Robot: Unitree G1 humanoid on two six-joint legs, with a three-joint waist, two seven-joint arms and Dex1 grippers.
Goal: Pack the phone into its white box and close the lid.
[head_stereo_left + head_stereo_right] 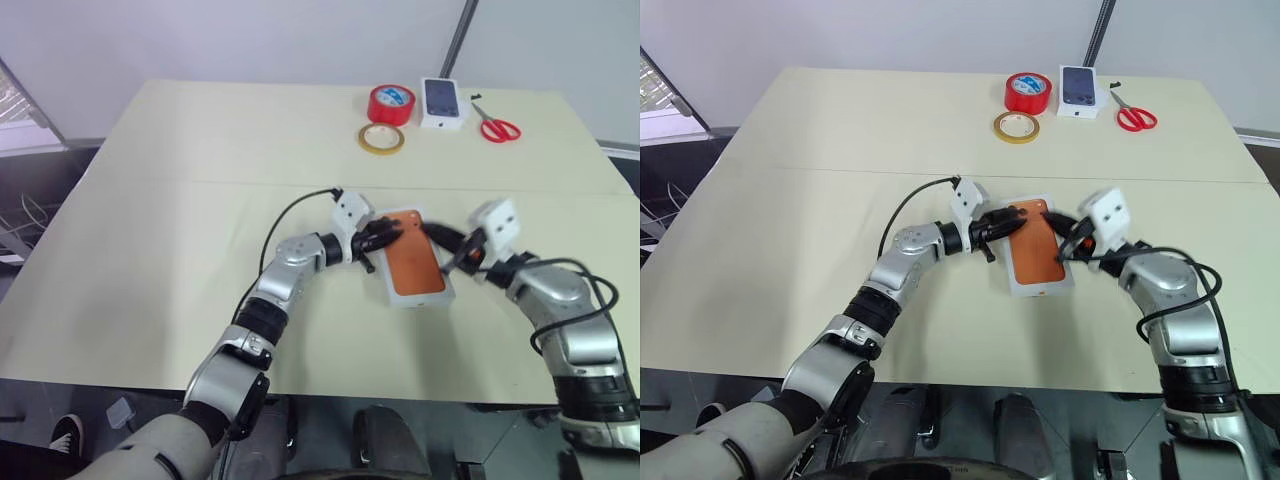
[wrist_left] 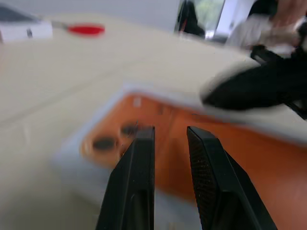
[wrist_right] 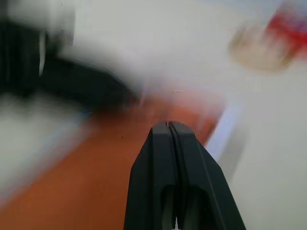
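Observation:
An orange phone point(image 1: 415, 265) is printed on the lid of the white box point(image 1: 421, 303) at the middle of the table, its camera cluster point(image 2: 112, 139) at the far left corner. My left gripper point(image 1: 392, 234) reaches in level from the left over that corner, its fingers point(image 2: 139, 163) a narrow gap apart with nothing between them. From the right, my right gripper point(image 1: 430, 232) is shut, its tips over the lid's far right part, close to the left fingers. I cannot tell whether either gripper touches the lid. The lid is on the box.
At the far side of the table stand a red tape roll point(image 1: 391, 104), a tan tape ring point(image 1: 381, 138), a small white carton printed with a dark phone point(image 1: 444, 102) and red scissors point(image 1: 497, 127). The near table edge point(image 1: 300, 385) runs close below the arms.

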